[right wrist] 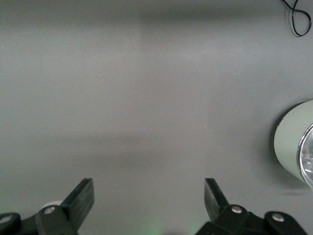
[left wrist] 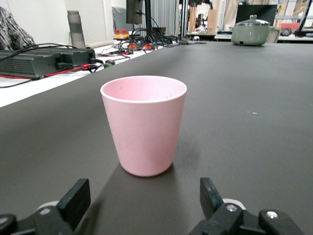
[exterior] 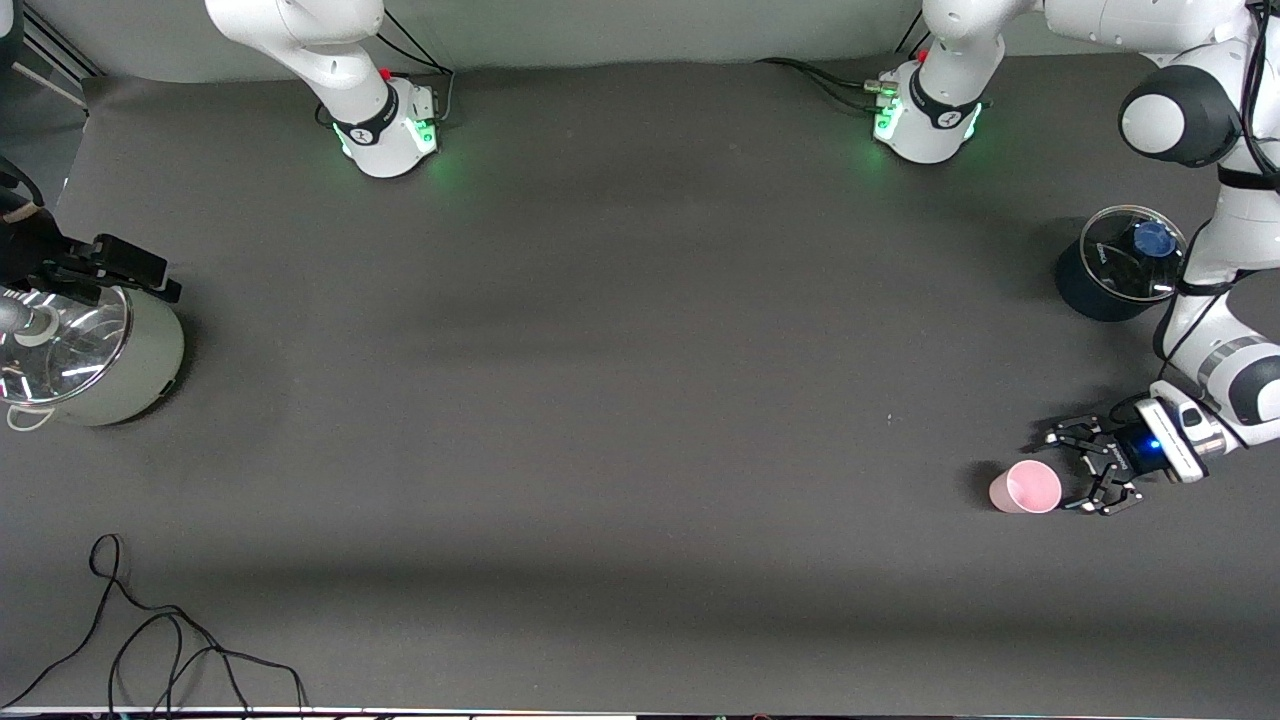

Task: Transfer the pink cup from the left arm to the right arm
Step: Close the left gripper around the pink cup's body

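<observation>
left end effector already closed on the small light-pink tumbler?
No. In the left wrist view the small light-pink tumbler stands upright on the table, clear of the left end effector, whose fingers are spread open.

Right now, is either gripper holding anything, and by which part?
Nothing is held. The left gripper is open beside the small light-pink tapered cup, which stands upright on the table, untouched. The right gripper hangs open near the pale-green glass-lidded pot.
</observation>
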Robot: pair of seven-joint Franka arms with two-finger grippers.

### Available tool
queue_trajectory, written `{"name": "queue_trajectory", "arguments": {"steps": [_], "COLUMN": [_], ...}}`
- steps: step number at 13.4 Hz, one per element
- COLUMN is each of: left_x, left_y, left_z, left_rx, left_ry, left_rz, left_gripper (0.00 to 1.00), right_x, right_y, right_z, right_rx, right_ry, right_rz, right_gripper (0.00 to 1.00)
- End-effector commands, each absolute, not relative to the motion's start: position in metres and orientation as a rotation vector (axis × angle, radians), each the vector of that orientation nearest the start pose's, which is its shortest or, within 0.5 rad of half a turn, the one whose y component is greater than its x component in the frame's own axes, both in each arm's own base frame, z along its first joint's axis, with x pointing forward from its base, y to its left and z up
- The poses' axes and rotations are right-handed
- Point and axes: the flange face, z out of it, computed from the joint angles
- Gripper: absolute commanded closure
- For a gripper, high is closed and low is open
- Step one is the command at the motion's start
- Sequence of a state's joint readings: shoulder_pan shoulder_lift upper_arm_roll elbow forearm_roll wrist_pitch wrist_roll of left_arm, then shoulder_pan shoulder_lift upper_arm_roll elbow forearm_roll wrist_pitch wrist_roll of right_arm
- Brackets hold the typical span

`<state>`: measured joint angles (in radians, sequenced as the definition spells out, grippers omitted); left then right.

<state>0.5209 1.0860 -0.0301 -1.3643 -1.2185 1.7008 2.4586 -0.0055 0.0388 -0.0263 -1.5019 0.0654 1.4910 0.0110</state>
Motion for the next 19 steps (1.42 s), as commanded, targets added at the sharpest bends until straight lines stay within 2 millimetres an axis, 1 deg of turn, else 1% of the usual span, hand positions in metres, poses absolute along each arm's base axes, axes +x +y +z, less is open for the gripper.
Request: {"name": "queue_trajectory", "arguments": {"steps": [1,4,6,8,10,11,12,13,14,15,16,17,18,19], "left_x": [0.639,0.646,0.647,0.652,0.652,0.652,0.653,0.653,0.653,0.653,0.655,0.657,0.659,0.664], "left_y": [0.223,0.208,0.202,0.192,0.190,0.190,0.191,0.191,0.193,0.193,0.194,0.195,0.196,0.196], "left_z": [0.064,0.064,0.060,0.059,0.059,0.059,0.059,0.059,0.061,0.064,0.070,0.074,0.082,0.095], "left_rx": [1.671,1.665,1.686,1.696,1.696,1.700,1.705,1.709,1.717,1.721,1.731,1.738,1.742,1.749], "left_ry": [-1.230,-1.207,-1.207,-1.216,-1.213,-1.211,-1.210,-1.199,-1.190,-1.181,-1.170,-1.158,-1.153,-1.140], "left_rz": [1.294,1.319,1.313,1.306,1.305,1.303,1.302,1.294,1.285,1.274,1.257,1.246,1.244,1.233], "left_gripper": [0.00,0.00,0.00,0.00,0.02,0.11,0.26,0.38,0.47,0.52,0.55,0.56,0.57,0.57], "right_x": [0.560,0.560,0.560,0.560,0.560,0.560,0.560,0.560,0.560,0.560,0.560,0.560,0.560,0.560], "right_y": [-0.008,-0.008,-0.009,-0.009,-0.008,-0.009,-0.008,-0.008,-0.008,-0.009,-0.008,-0.009,-0.008,-0.009], "right_z": [0.632,0.631,0.631,0.631,0.631,0.631,0.631,0.631,0.631,0.631,0.631,0.631,0.631,0.631], "right_rx": [-3.064,-3.064,-3.064,-3.064,-3.064,-3.064,-3.064,-3.064,-3.064,-3.064,-3.064,-3.064,-3.064,-3.064], "right_ry": [0.027,0.028,0.030,0.030,0.028,0.030,0.028,0.028,0.027,0.030,0.028,0.030,0.028,0.030], "right_rz": [0.075,0.078,0.078,0.078,0.078,0.080,0.078,0.078,0.080,0.078,0.078,0.080,0.078,0.080], "right_gripper": [0.00,0.00,0.00,0.00,0.00,0.00,0.00,0.00,0.00,0.00,0.00,0.00,0.00,0.00]}}
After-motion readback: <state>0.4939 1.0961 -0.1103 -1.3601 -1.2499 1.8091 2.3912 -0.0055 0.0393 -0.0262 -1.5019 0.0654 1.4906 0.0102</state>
